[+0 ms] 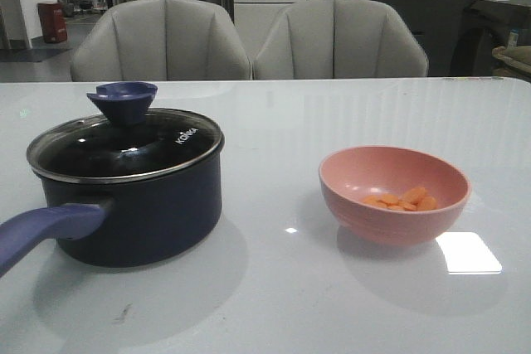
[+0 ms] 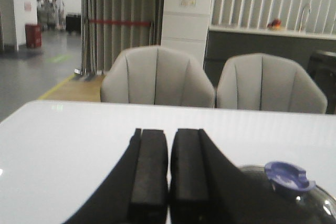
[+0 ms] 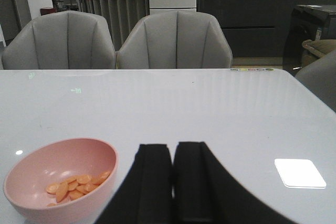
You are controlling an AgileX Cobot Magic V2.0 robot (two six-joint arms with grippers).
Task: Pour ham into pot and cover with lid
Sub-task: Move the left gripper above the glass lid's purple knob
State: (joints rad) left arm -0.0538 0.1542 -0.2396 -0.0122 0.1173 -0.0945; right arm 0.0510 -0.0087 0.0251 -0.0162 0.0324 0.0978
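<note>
On the left of the counter (image 1: 274, 122) stands the pot (image 1: 137, 205), its long purple-blue handle (image 1: 46, 234) pointing toward the robot's left near edge. The lid (image 1: 124, 145) sits square on the rim, knob (image 1: 123, 99) up, so the pot is shut while the ham is not yet in it. That order is the first hazard: the lid has to come off before anything is poured, and the notched knob is a small target. A grip that catches only one edge of it could let the glass lid tip and slide off against the steel rim, or drag the pot along by the handle side.

The left gripper (image 2: 169, 182) hovers just beside the lid in its wrist view, fingers pressed together with nothing between them. It must spread before it can take the knob; lowered as it is, it would only bump it.

To the right, well apart from the pot, the pink bowl (image 1: 394, 192) holds the ham (image 1: 402, 200), a small cluster of orange slices lying toward the bowl's right inner wall. The slices are light and flat, so I judge they may cling to the bowl, or scatter onto the counter if it is tilted short of the pot's mouth.

The right gripper (image 3: 172, 182) is near the bowl, fingers likewise together and empty. The smooth, rounded rim gives little purchase, and a thin pinch might slip in transit.
</note>
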